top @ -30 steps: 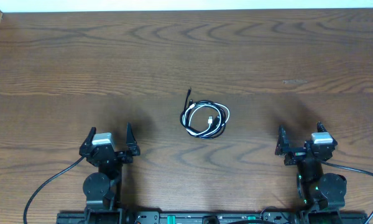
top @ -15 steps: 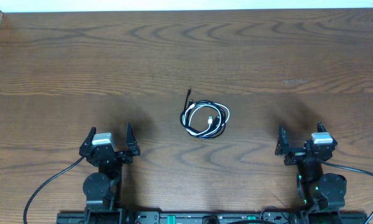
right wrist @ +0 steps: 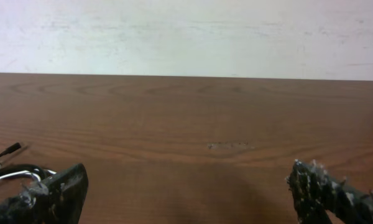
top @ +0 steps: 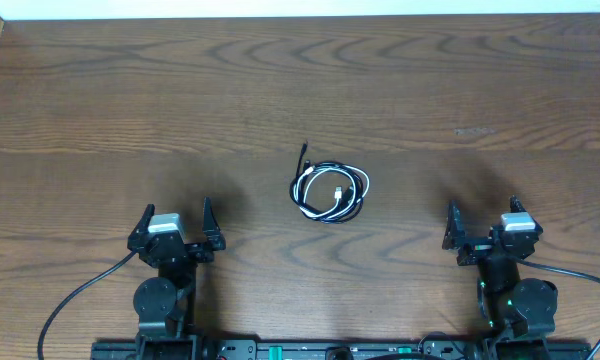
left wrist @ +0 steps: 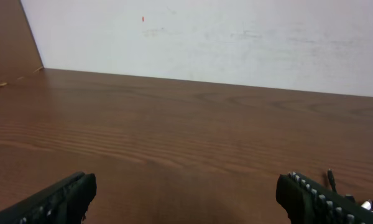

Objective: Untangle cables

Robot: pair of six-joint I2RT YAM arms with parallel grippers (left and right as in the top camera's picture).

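A black cable and a white cable [top: 328, 192] lie coiled together in one small loop at the middle of the wooden table, a black plug end sticking out at the upper left. Part of the coil shows at the left edge of the right wrist view [right wrist: 12, 171] and at the far right of the left wrist view [left wrist: 360, 200]. My left gripper [top: 176, 215] is open and empty near the front left. My right gripper [top: 482, 212] is open and empty near the front right. Both are well apart from the cables.
The wooden table [top: 300, 90] reaches to a white wall at the back. A faint pale scuff [top: 473, 131] marks the table at the right. Thick black arm wires run along the front edge by both arm bases.
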